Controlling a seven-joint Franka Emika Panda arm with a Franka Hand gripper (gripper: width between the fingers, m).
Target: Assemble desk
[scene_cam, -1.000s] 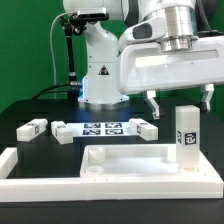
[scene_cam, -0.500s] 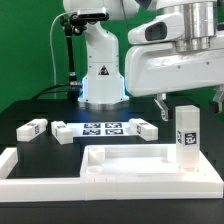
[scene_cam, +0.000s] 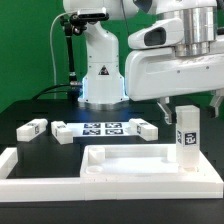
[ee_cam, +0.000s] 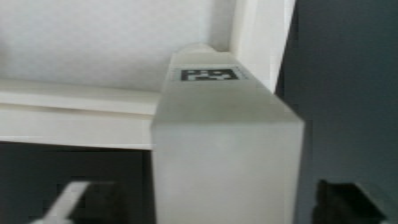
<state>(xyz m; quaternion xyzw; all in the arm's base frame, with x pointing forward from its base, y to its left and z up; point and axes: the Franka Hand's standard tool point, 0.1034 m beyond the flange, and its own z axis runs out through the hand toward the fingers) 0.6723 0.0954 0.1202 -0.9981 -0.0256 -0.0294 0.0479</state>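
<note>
Desk leg [scene_cam: 186, 135], the upright one, stands between the open jaws of the gripper [scene_cam: 188, 108]. The fingers [scene_cam: 161, 105] hang one on each side of its top end and nothing is gripped. In the wrist view dark gaps show on both sides of this leg, one wider than the other. Its tag faces the exterior camera, and a second tag shows on another side face.

The leg stands on the desk top panel [scene_cam: 120, 153], at the end toward the exterior view's right, just inside the rim. Cannot tell if it is seated in a hole. The panel lies flat, rim up, the rest of its surface bare.

The front border bar [scene_cam: 110, 190] runs just in front of the panel's front edge. The side border bar [scene_cam: 10, 160] is well apart from the panel's left edge, with bare black table [scene_cam: 45, 160] between.

Behind the panel a narrow strip of table is free, then comes a row:
- far lying leg [scene_cam: 32, 127], toward the exterior view's left
- second lying leg [scene_cam: 64, 133], just beside the marker board [scene_cam: 103, 128]
- third lying leg [scene_cam: 143, 128], at the board's other end

The robot base [scene_cam: 100, 80] stands behind the row.
</note>
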